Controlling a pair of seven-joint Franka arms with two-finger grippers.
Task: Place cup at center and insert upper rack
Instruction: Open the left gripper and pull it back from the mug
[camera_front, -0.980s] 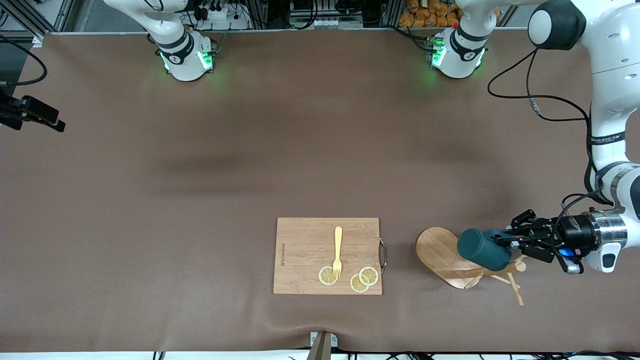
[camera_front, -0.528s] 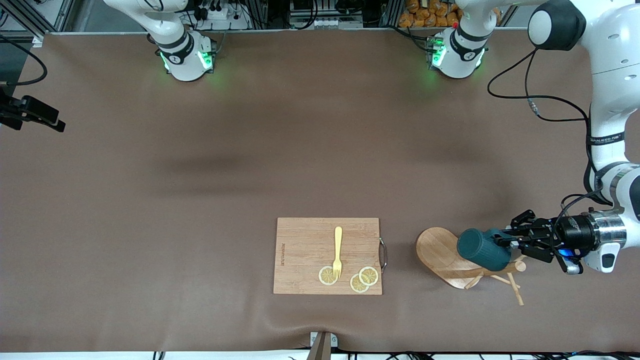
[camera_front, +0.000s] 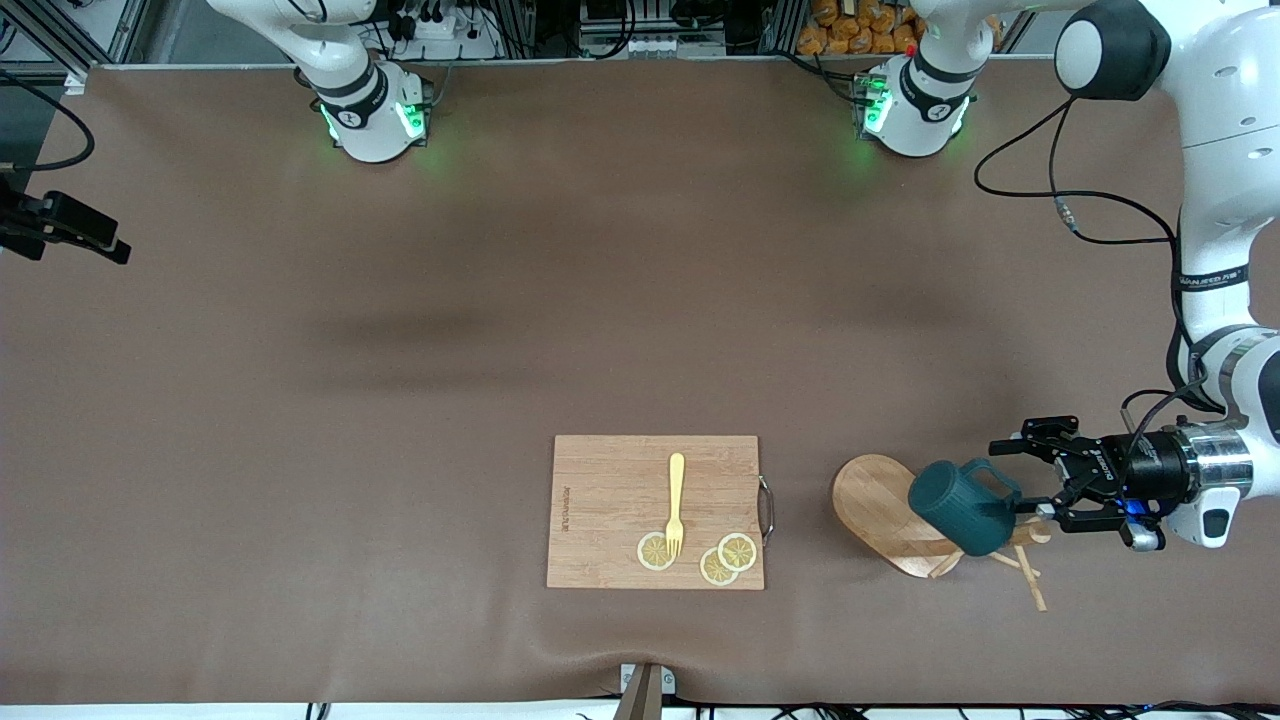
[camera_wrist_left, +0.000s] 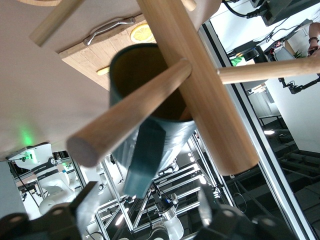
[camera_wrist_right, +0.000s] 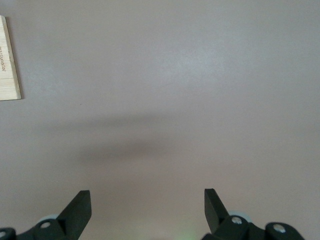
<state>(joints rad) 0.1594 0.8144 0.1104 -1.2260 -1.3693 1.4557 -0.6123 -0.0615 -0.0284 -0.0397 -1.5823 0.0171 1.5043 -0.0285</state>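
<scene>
the left gripper (camera_front: 1032, 480) has its jaws spread open on either side of the cup's handle, gripping nothing. the cup (camera_front: 962, 507), ribbed dark teal with a tan inside, hangs tilted on a peg of the upper rack (camera_front: 880, 508), toward the left arm's end of the worktop. the rack is pale smooth wood, an oval base, round pole and thin crossing pegs. judged next: back the gripper away without snagging the handle. the right gripper (camera_wrist_right: 145, 210) waits over bare worktop, jaws open
</scene>
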